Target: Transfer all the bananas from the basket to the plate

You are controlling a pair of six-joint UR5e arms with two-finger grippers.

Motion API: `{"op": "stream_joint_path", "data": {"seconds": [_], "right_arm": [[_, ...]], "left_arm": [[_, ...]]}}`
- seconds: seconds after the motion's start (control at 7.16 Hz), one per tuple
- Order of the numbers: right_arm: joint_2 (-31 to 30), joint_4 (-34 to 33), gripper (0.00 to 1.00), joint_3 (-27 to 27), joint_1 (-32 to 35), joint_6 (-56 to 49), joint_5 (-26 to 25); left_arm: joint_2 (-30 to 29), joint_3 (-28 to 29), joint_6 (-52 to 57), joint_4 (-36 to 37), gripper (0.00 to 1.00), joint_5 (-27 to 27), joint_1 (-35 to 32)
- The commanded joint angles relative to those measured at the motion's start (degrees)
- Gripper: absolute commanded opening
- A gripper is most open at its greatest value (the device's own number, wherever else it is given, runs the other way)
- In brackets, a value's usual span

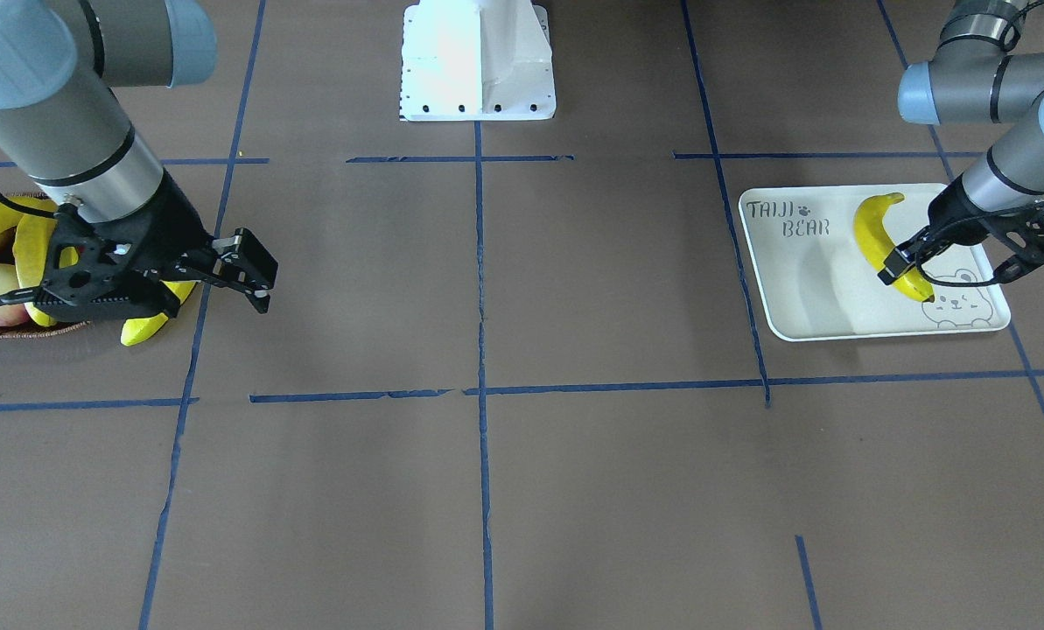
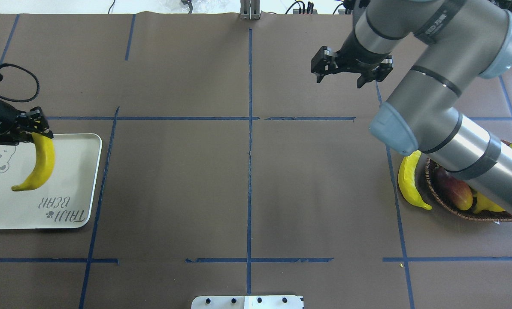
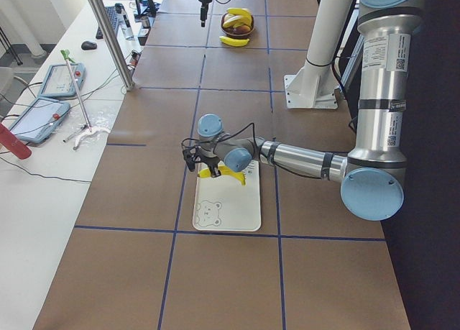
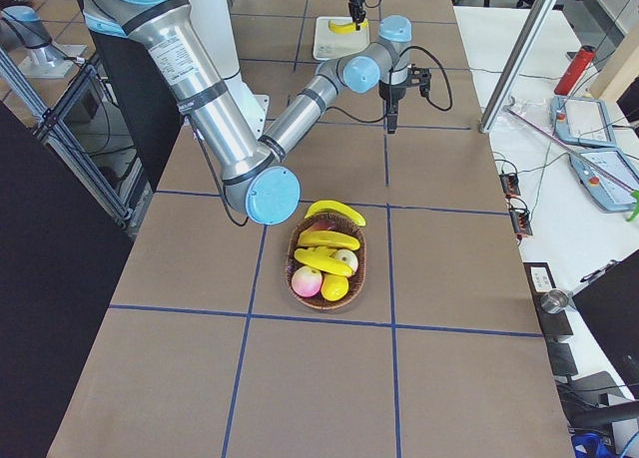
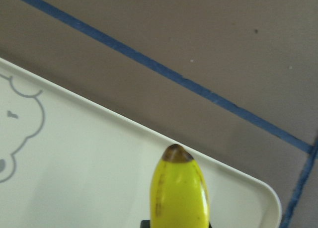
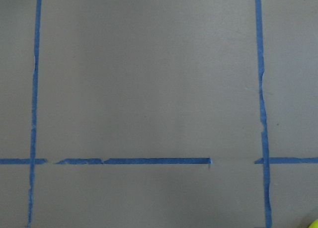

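Lighting: you have bright, even room light from above, and shadows on the table (image 1: pixel 574 490) are soft and faint.
Front-facing view: the robot base (image 1: pixel 478 61) is very bright white, but its edges and bolt holes still show. A soft grey shadow lies on the plate (image 1: pixel 802 297).
Left wrist view: the banana (image 5: pixel 179 193) is very close and slightly soft, with thin brownish marks on it.
Right wrist view: the tape lines (image 6: pixel 149 161) are fairly sharp. You cannot make out the yellow blur in the lower right corner.
Side views: the table's far end is small and poor in detail.
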Motion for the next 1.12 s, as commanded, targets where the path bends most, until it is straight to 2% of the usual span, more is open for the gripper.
{"op": "stream_joint_path", "data": {"seconds": [0.0,0.14,0.28,0.42,0.56,0.7,0.84,0.98], "right_arm": [[-1.2,0.0,1.00,0.4,1.4,-2.4,0.9],[-1.1,0.0,1.00,0.5,1.4,-2.4,0.9],[-1.1,0.0,1.00,0.5,1.4,-2.4,0.9],[-1.1,0.0,1.00,0.5,1.4,-2.4,0.9],[-1.3,0.0,1.00,0.5,1.3,-2.4,0.8],[-1.3,0.0,1.00,0.4,1.3,-2.4,0.8],[-1.3,-0.1,1.00,0.4,1.2,-2.4,0.8],[-1.3,-0.2,1.00,0.4,1.2,-2.4,0.7]], "left_arm": [[0.9,5.3,8.0,-0.2,0.00,0.0,-3.2],[0.7,6.8,9.0,-0.4,0.00,0.1,-3.4],[0.4,8.5,11.2,-0.5,0.05,0.3,-3.4],[0.4,9.0,12.0,-0.5,0.19,0.2,-3.4],[0.2,9.4,12.2,-0.6,0.50,0.2,-3.4],[0.2,9.4,12.2,-0.6,0.56,0.2,-3.4],[0.4,9.3,14.2,-1.3,0.98,0.2,-3.4],[0.2,8.9,15.0,-1.4,1.00,-0.1,-3.7]]}}
